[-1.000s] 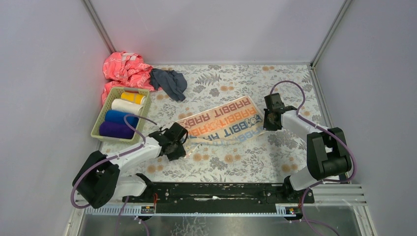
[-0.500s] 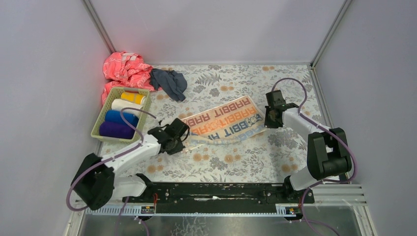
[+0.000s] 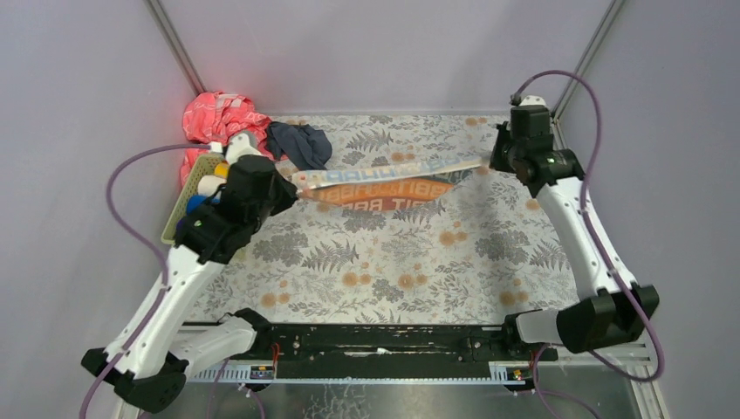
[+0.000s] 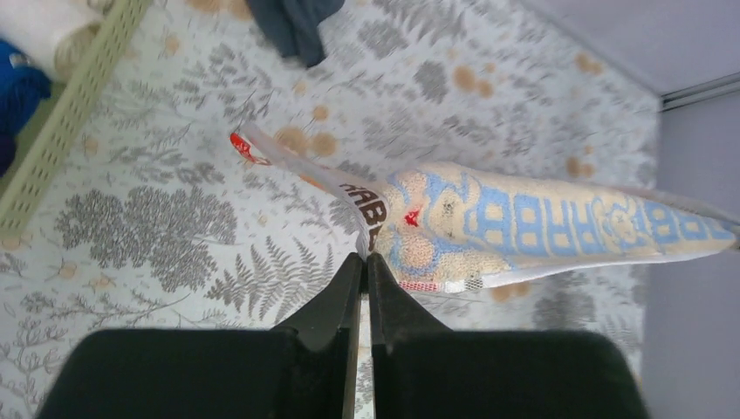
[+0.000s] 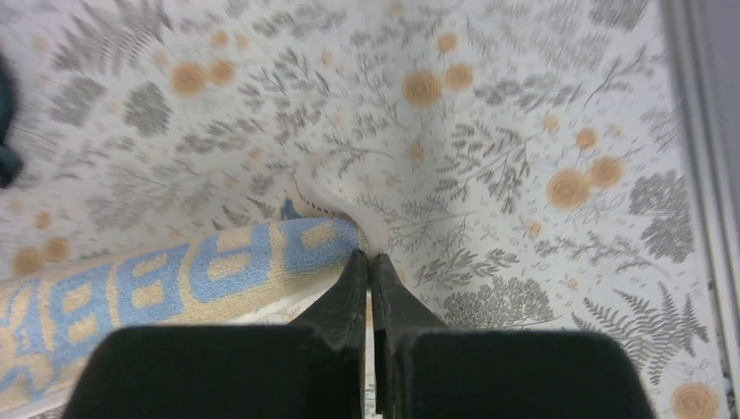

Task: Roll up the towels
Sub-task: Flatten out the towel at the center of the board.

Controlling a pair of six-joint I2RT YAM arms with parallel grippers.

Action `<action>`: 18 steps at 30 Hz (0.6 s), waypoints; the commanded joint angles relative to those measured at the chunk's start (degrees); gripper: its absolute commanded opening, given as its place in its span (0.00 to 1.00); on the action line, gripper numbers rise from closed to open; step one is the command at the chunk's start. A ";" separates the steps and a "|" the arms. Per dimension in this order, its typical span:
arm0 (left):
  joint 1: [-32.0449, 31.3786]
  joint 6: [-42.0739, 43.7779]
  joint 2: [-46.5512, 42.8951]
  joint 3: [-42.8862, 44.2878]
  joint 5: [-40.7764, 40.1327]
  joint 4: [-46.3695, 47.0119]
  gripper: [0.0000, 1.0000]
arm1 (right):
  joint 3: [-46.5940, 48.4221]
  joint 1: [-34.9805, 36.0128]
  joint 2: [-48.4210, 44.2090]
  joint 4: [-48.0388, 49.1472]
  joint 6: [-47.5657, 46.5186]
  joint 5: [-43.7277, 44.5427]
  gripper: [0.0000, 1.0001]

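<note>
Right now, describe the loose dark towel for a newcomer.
Find the green basket at the table's far left. Right of its far end lies the dark grey-blue towel, crumpled beside a pink cloth. It is the only dark cloth lying unrolled.

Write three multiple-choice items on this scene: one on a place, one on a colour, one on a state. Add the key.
1. Where does the dark grey-blue towel lie?
A. In the basket
B. At the far side, next to the pink cloth
C. At the near edge

2. What colour is the basket?
A. Red
B. Light green
C. Black

3. How is the RABBIT towel?
A. Lying flat
B. Rolled up in the basket
C. Stretched in the air between the left gripper and the right gripper

Key: 1 B, it sits crumpled by the pink cloth; 2 B, its lattice wall is pale green; 3 C, each shut gripper pinches one end.
</note>
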 commanded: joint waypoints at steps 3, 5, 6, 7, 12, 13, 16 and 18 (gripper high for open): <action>0.36 2.34 -6.37 7.44 -1.30 -5.69 0.00 | 7.24 -0.44 -11.19 -10.47 -3.70 -2.46 0.00; 0.36 1.78 -8.34 8.15 -0.41 -6.77 0.00 | 7.96 -0.46 -13.88 -13.28 -3.75 -2.68 0.00; 0.36 1.34 -9.33 8.08 -0.06 -7.20 0.00 | 8.17 -0.44 -15.09 -14.46 -3.53 -2.77 0.00; 0.36 0.86 -10.41 7.60 0.42 -7.63 0.00 | 8.05 -0.44 -16.35 -15.62 -3.23 -2.81 0.00; 0.36 -2.29 -14.18 1.67 2.30 -8.40 0.00 | 6.23 -0.41 -20.48 -20.67 -0.44 -2.61 0.00; 0.40 -2.76 -14.46 0.30 2.86 -8.30 0.00 | 5.84 -0.43 -20.70 -21.50 0.02 -2.34 0.00; 0.35 -3.71 -14.28 -3.95 3.96 -6.24 0.00 | 3.34 -0.41 -20.59 -21.69 1.13 -0.37 0.00; 0.36 -3.73 -12.76 -6.18 4.29 -4.11 0.00 | 2.03 -0.43 -18.97 -20.67 1.71 0.50 0.00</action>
